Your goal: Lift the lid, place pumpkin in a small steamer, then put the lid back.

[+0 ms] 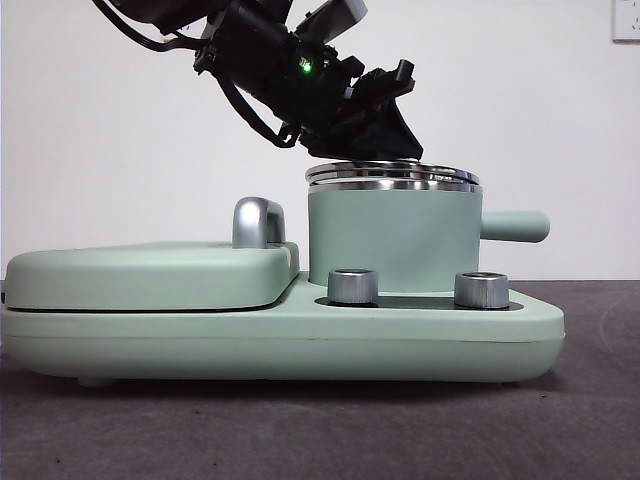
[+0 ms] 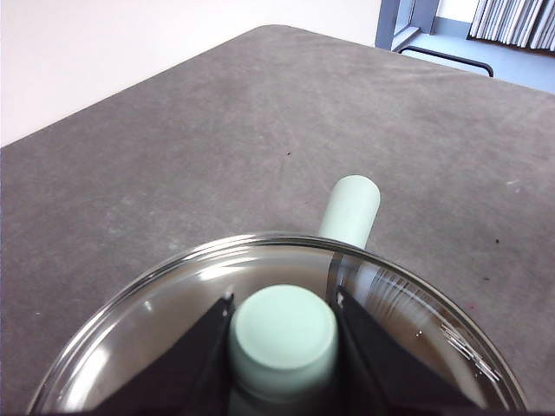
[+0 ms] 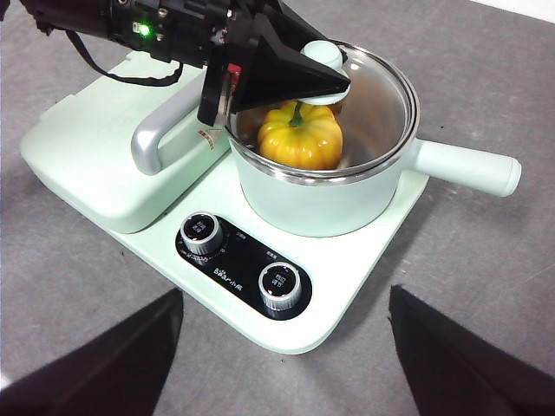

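Note:
The mint-green small steamer (image 1: 392,235) stands on the right half of its base. Inside it lies the yellow-orange pumpkin (image 3: 300,137), seen through the glass in the right wrist view. The clear lid (image 1: 392,172) with its steel rim lies at the steamer's rim; I cannot tell whether it rests fully. My left gripper (image 2: 284,299) reaches in from the upper left (image 1: 385,130) and is shut on the lid's mint-green knob (image 2: 284,338). My right gripper (image 3: 284,293) hangs open above the base's front, holding nothing.
The steamer's side handle (image 1: 515,226) sticks out to the right. A flat griddle cover (image 1: 150,275) with a chrome handle (image 1: 258,222) fills the base's left half. Two steel dials (image 1: 352,286) (image 1: 481,290) sit in front of the steamer. Dark grey table all round.

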Tool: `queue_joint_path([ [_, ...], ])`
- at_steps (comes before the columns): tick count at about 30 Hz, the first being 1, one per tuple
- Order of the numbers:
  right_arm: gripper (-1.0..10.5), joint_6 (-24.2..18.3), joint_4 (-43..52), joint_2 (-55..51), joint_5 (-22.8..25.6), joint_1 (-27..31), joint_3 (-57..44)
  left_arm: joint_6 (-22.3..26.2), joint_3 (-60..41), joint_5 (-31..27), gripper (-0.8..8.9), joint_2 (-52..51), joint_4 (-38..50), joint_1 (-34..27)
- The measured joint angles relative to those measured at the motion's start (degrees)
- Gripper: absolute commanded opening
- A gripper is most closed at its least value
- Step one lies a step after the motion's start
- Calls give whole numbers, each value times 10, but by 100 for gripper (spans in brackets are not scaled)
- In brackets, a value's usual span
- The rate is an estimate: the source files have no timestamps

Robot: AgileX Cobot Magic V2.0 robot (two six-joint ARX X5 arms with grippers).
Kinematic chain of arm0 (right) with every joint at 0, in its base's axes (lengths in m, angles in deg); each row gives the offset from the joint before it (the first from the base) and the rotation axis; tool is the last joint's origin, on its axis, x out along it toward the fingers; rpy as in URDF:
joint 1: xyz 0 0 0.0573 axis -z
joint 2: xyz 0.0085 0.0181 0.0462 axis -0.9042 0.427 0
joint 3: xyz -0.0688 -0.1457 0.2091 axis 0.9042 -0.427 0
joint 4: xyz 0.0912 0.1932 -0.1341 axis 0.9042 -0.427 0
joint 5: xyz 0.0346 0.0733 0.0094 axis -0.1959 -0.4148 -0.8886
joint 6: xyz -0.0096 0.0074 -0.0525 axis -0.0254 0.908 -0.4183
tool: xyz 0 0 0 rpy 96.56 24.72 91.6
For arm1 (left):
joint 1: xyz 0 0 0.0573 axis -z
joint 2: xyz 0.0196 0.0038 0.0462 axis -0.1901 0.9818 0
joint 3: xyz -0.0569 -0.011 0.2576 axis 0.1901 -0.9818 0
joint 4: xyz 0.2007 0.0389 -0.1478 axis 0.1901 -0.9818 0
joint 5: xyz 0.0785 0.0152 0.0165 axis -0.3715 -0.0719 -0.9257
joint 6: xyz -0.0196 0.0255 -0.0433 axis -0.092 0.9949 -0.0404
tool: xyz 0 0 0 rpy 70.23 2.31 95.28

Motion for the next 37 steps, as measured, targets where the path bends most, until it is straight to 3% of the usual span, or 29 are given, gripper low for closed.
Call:
queue_joint_path([
  [37, 368, 0, 0, 0, 0, 0, 0, -3, 0, -9, 9, -2, 1, 2],
])
